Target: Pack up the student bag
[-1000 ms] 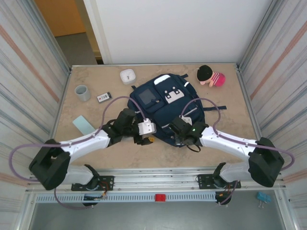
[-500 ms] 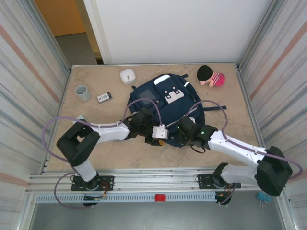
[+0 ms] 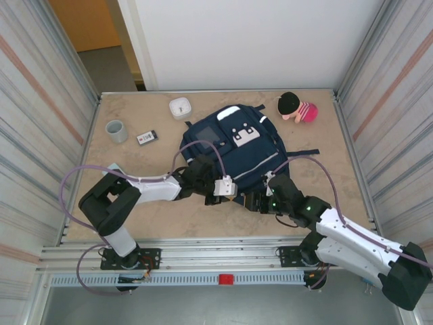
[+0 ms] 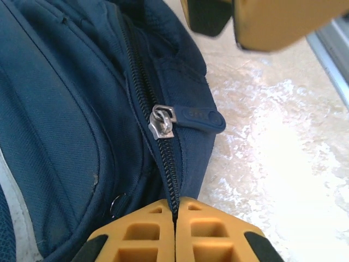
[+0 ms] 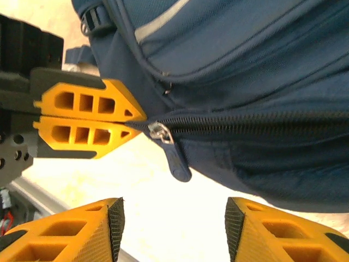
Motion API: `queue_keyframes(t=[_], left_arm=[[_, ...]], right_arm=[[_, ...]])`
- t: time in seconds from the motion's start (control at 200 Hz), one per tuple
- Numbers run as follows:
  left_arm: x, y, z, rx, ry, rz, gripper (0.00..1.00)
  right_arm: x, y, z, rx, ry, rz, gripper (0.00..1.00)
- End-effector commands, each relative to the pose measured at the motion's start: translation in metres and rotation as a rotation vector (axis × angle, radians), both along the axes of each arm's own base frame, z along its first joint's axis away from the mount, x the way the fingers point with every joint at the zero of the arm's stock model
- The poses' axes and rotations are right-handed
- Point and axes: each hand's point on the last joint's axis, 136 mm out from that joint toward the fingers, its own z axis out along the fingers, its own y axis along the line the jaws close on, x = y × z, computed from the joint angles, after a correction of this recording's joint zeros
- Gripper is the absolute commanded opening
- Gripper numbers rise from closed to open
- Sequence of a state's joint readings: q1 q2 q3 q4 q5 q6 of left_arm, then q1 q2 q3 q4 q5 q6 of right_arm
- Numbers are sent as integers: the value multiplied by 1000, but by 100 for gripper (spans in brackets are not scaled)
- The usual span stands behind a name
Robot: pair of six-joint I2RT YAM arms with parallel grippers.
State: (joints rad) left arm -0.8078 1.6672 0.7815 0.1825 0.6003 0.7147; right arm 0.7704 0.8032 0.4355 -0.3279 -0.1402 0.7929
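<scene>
The left gripper (image 4: 175,203) is clenched, its yellow fingers pinched together on the end of the zipper track at the near edge of the student bag (image 3: 233,145). The bag lies flat in the middle of the table (image 3: 325,135), front face up, just ahead of both arms. Just beside those fingers sits the metal zipper slider (image 5: 158,130) with its navy pull tab (image 5: 178,162) loose. The teeth running on to the right look meshed, so the compartment seems unopened. Further right, the right gripper (image 5: 174,218) hovers released, its fingers apart and holding nothing, with the tab lined up over the gap between them. The step in hand looks like unzipping. The right fingers should close squarely on the tab, not the fabric, then draw it along the track away from the left gripper, which anchors the bag and keeps the zipper taut. A pull across the track could jam the slider or drag the bag. The bag's long axis runs roughly near to far, leaning slightly. Its zippered end points toward the arms and its buckle patch lies toward the far side.
</scene>
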Motion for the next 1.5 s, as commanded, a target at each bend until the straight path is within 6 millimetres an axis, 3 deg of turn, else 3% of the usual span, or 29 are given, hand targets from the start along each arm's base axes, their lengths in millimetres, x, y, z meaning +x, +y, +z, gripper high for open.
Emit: queue_keyframes(t=[0.0, 0.195, 0.586, 0.696, 0.802, 1.012, 1.178, 1.378, 1.493], left_arm=[[-14, -8, 31, -122, 54, -48, 1], [-18, -13, 43, -166, 103, -60, 0], [-23, -16, 59, -224, 111, -86, 0], [-22, -17, 63, -236, 108, -85, 0], [-20, -17, 62, -233, 102, -75, 0], [-19, -15, 59, -224, 100, -60, 0], [-19, -14, 59, -219, 92, -52, 0], [-18, -14, 64, -230, 87, -52, 0], [-19, -14, 66, -233, 85, -54, 0]], right_arm=[[-3, 10, 10, 89, 6, 15, 54], [2, 19, 18, 132, -20, 34, 54], [23, 11, 7, 57, -27, -38, 51], [25, 16, 6, 51, -17, -23, 45], [25, 19, 8, 44, -15, -7, 32], [29, 7, 10, -46, -37, -54, 20], [29, 10, 11, -48, -39, -39, 20], [29, 19, 3, -106, -20, -12, 31], [34, 10, -4, -197, -8, -52, 23]])
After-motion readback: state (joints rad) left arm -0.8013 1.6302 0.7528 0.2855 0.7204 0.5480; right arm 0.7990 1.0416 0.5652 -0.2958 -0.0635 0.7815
